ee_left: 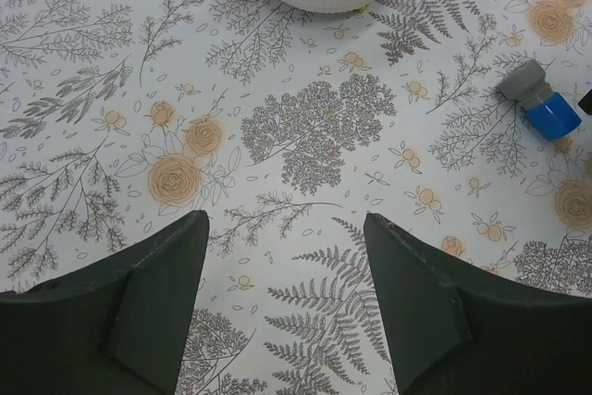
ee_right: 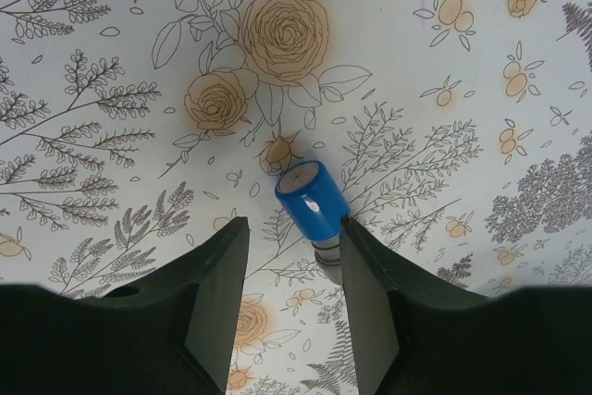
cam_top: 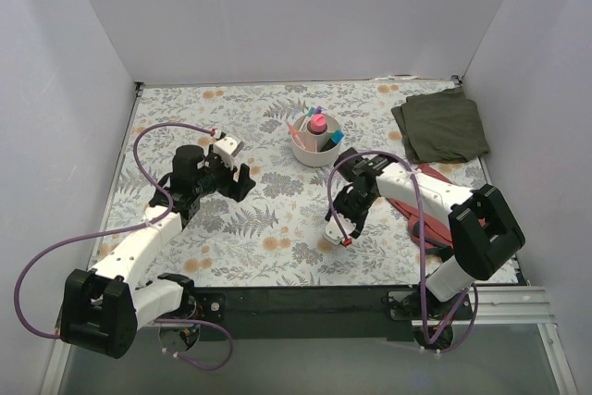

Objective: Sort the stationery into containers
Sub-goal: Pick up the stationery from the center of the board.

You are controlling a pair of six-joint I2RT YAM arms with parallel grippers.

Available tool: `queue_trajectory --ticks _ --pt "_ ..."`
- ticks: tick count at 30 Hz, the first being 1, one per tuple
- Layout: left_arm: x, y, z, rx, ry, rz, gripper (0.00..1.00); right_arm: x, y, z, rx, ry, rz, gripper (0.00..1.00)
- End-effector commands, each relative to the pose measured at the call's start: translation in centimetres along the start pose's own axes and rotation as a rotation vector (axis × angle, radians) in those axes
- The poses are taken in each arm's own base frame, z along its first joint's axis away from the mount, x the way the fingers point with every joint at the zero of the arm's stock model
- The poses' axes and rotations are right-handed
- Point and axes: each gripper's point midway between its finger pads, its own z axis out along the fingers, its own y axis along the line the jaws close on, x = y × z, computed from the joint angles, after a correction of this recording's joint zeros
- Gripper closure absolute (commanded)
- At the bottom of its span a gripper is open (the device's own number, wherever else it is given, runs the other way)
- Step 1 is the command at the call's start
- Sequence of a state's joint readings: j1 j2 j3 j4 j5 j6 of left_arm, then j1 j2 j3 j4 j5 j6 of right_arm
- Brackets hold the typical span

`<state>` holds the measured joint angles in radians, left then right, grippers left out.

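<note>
We hang our right gripper [cam_top: 342,234] just by the stub [ee_right: 312,201] on the table [cam_top: 277,221], jaws partly apart and holding nothing, lined up to pinch it. Our left gripper [ee_left: 287,221] sits wide and empty, out of the lane. Farther off, the cup [cam_top: 313,155] holds the other pens [cam_top: 316,125]; its rim needs clearing.

arms [cam_top: 139,247]: white links, black joints | cables [cam_top: 176,125]: purple | fingers [ee_left: 157,312]: dark, wedge-shaped

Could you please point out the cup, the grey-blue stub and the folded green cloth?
cup [cam_top: 313,157]: top external view, on its outer wall.
grey-blue stub [ee_right: 310,193]: right wrist view, on its blue end.
folded green cloth [cam_top: 442,125]: top external view, on its middle.
</note>
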<state>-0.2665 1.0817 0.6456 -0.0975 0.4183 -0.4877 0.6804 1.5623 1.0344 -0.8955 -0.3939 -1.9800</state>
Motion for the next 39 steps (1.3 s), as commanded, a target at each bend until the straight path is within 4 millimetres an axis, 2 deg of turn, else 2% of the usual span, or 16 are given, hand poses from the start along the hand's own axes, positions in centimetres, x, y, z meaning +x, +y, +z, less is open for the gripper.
queue_trajectory --ticks 1,13,19,22,26,28,31,32,33,35,36,37,39 --pt "-0.7 -0.4 -0.4 0.018 -0.039 -0.001 0.32 -0.5 -2.2 0.4 -0.013 0.028 -0.458 0.48" --pt "-0.6 -0.5 -0.4 0.018 -0.04 -0.011 0.33 1.3 -2.9 2.5 -0.083 0.118 -0.394 0.47" --pt "-0.6 -0.4 -0.5 0.016 -0.042 -0.012 0.33 1.0 -2.9 2.6 -0.095 0.123 -0.396 0.49" --pt "-0.6 -0.4 -0.5 0.018 -0.042 -0.014 0.33 1.1 -2.6 2.9 -0.115 0.136 -0.386 0.59" --pt "-0.5 -0.4 -0.5 0.02 -0.042 -0.021 0.33 0.9 -2.8 2.9 -0.11 0.137 -0.344 0.85" --pt "-0.6 -0.5 -0.4 0.028 -0.043 -0.023 0.33 0.5 -3.4 2.5 -0.087 0.129 -0.327 0.9" --pt "-0.9 -0.3 -0.4 0.023 -0.034 -0.031 0.33 -0.2 -7.0 0.0 0.033 0.136 -0.203 0.94" --pt "-1.3 -0.3 -0.4 0.025 -0.033 -0.036 0.33 -0.4 -10.0 -2.4 0.122 0.154 -0.168 0.94" --pt "-1.6 -0.3 -0.4 0.024 -0.031 -0.042 0.33 -0.7 -11.1 -3.7 0.184 0.126 -0.055 0.95" --pt "-2.2 -0.5 -0.2 0.044 -0.026 -0.067 0.33 -1.3 -13.1 -6.5 0.263 0.094 0.051 0.96" --pt "-2.3 -0.7 0.0 0.059 -0.021 -0.077 0.33 -1.7 -14.8 -9.0 0.338 0.07 0.136 0.96" --pt "-1.9 -0.8 0.5 0.075 -0.003 -0.098 0.33 -2.1 -15.3 -10.3 0.367 0.055 0.168 0.96" --pt "-2.6 -1.1 1.1 0.104 -0.005 -0.142 0.33 -2.7 -16.3 -12.6 0.439 0.019 0.217 0.97"
